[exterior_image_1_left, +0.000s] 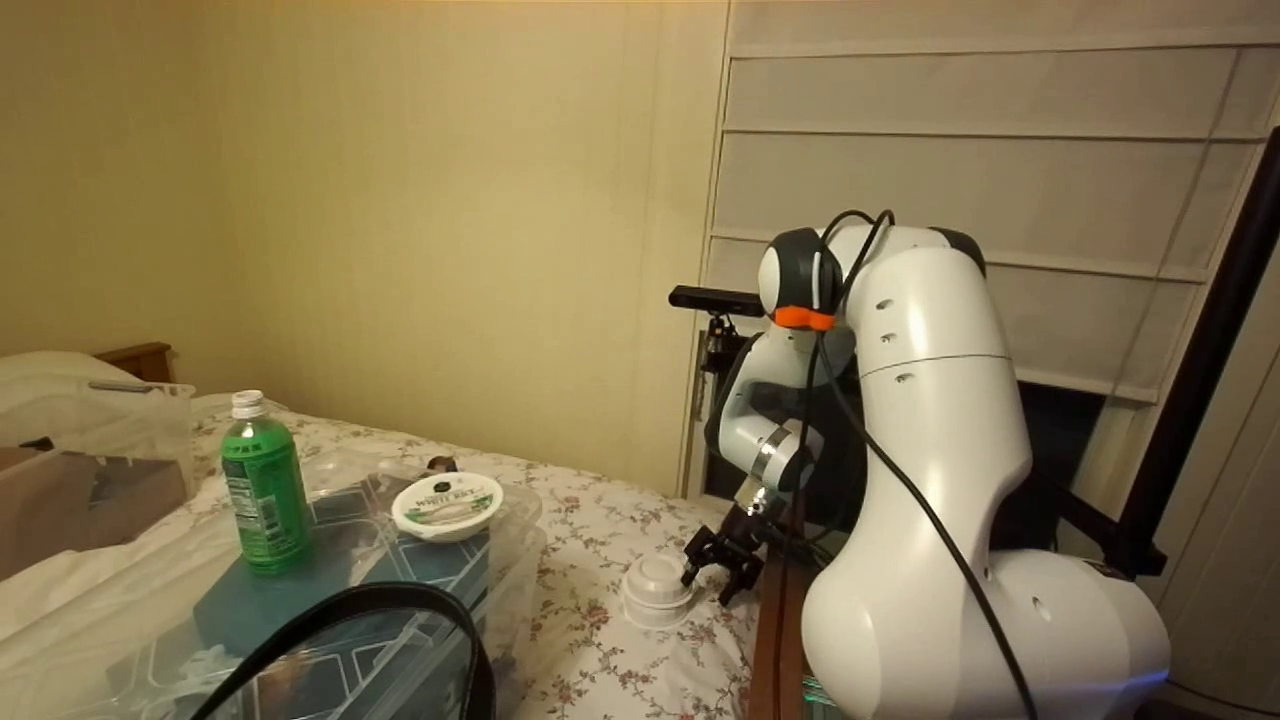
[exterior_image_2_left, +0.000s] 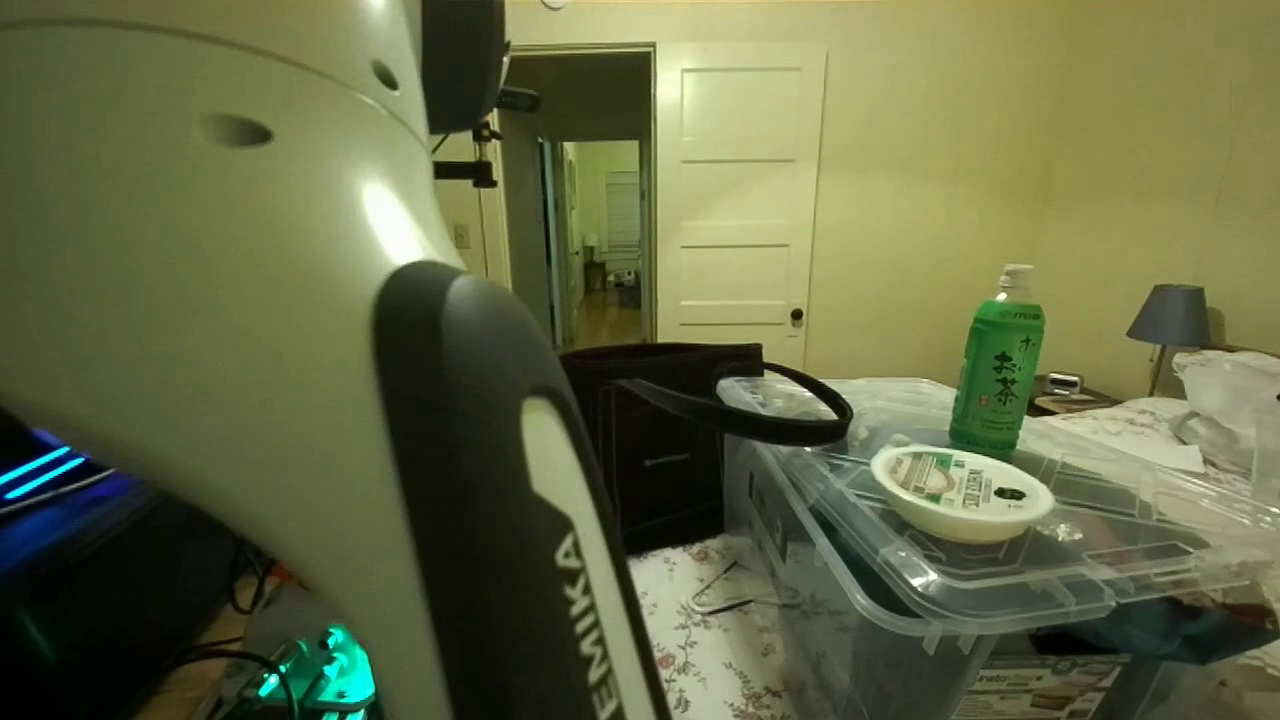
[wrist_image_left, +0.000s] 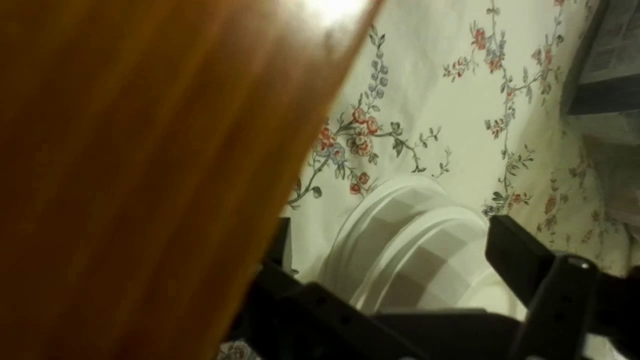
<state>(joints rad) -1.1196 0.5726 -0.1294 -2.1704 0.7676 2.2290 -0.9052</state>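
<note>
A: End effector first?

B: The black two-fingered end effector (exterior_image_1_left: 707, 588) was spread, its fingers standing well apart. It hung low beside the glossy brown wooden board (wrist_image_left: 140, 175) along the edge of the bed (exterior_image_1_left: 590, 520), which was made up with white, flower-printed cloth. In the wrist view the board hid part of one finger.

A: Nearest object?

B: A stack of round white plastic bowls (exterior_image_1_left: 657, 592), apparently two, nested bottom up. It rested on the bed close to that same edge. In the wrist view it appeared between the fingers; whether either touched it could not be told.

A: Surroundings?

B: A large, clear plastic storage bin (exterior_image_2_left: 850, 620) stood on the bed, farther from that edge than the stack. On its clear lid (exterior_image_2_left: 1150, 530), a round white rice tub (exterior_image_1_left: 447, 507) with a printed cover sat near a corner. A green plastic bottle (exterior_image_2_left: 1000, 370) with a white cap stood upright on the lid, farther from that corner.

A: Dark item?

B: A black bag (exterior_image_2_left: 660, 450), upright beside the bin; its looped strap (exterior_image_1_left: 390, 597) overlapped the bin in both exterior views.
</note>
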